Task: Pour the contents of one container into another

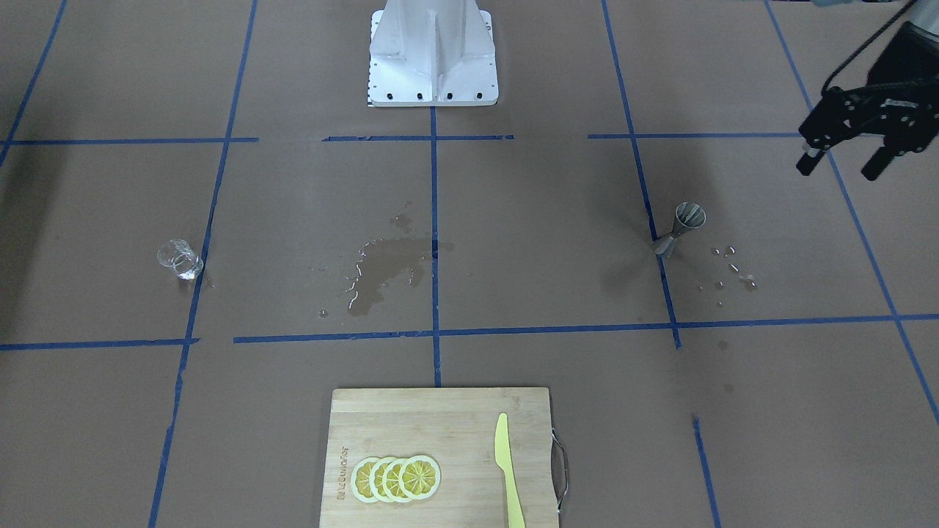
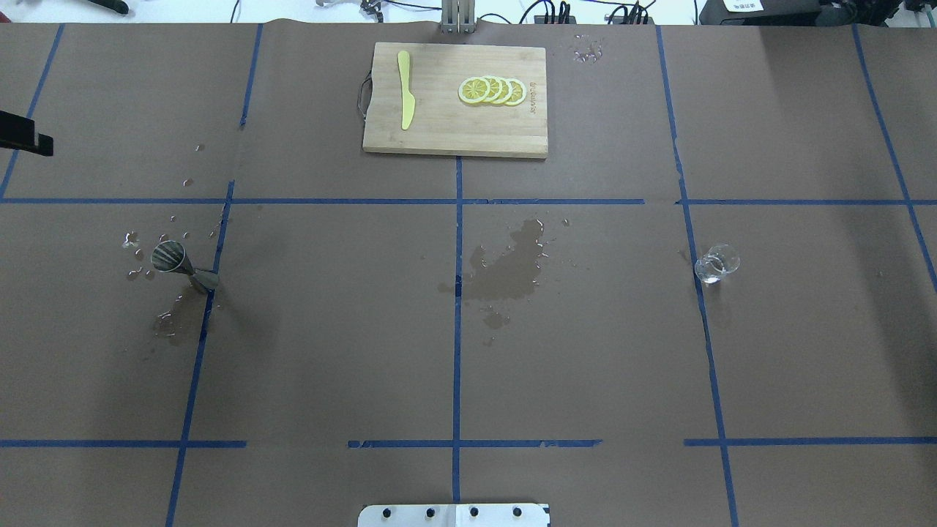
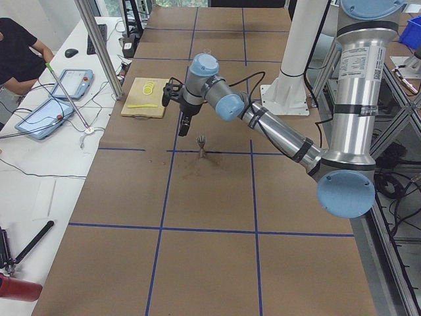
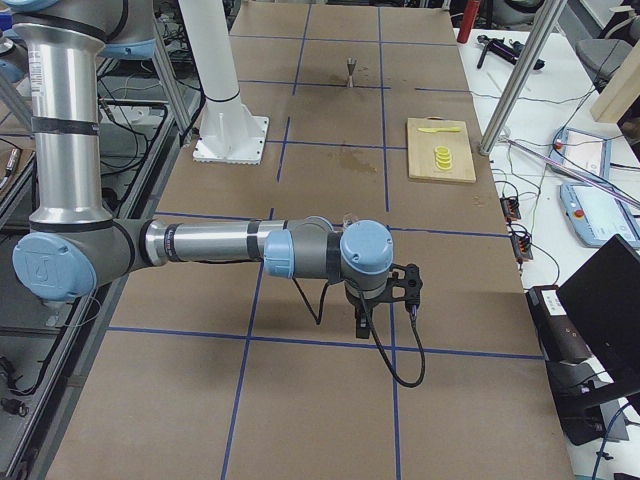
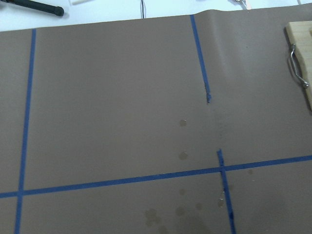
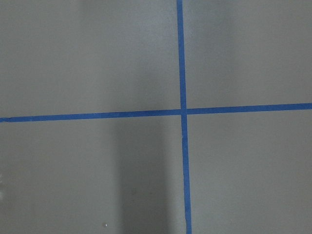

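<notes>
Your left gripper hangs with its jaws spread wide and nothing between them. Your right gripper shows only from the side, so I can't tell how its jaws stand. The jigger stands upright near the left jaws. The glass sits well apart, across the table. Neither is held, so I'd say the lift and pour remain. A puddle wets the brown paper between them, and the cutting board lies beyond.
</notes>
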Robot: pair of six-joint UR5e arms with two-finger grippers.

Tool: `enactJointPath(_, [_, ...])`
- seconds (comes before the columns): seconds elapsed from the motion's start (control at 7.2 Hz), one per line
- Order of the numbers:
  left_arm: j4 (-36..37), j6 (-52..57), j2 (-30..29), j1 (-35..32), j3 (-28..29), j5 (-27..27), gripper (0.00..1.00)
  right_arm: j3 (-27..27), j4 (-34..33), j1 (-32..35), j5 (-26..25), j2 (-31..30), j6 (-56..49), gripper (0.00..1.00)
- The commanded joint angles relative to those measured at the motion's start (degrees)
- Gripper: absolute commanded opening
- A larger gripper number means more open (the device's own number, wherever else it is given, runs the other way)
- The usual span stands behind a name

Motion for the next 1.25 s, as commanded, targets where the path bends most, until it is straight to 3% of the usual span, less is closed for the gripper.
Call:
enactJointPath(0.0, [-6.9,-18.6,5.1,18.3,-4.7,17.4,1.0,0.2,0.4,-0.2,3.0,0.0,0.1,1.0])
enactJointPath(0.14, [-9.3,-21.2,7.3,23.4,-4.7,23.1,1.0,1.4,1.2,-1.7,2.8,0.3,0.3,1.0])
enactJointPath(0.42, [-18.2,-27.3,14.6,32.9,-4.6,35.4,1.0,7.8,1.8,-5.8,2.3,3.4,16.9,1.0])
enactJointPath(0.56, [-18.3,-31.8,15.3,39.7,-4.2,43.1,1.0,12.6,1.7,-8.2,1.8,3.3,23.3,1.0])
enactJointPath(0.69, [-18.2,-35.3,15.3,44.4,-3.6,49.0,1.0,16.7,1.8,-12.3,-1.5,3.9,31.2,1.0])
enactJointPath(0.83, [-18.2,-38.6,15.2,48.4,-2.5,55.8,1.0,22.2,1.9,-18.7,-9.4,3.3,39.9,1.0])
enactJointPath(1.11, [-18.1,-40.1,14.6,50.3,1.6,65.0,1.0,30.4,3.5,-32.1,-22.1,1.2,53.1,1.0])
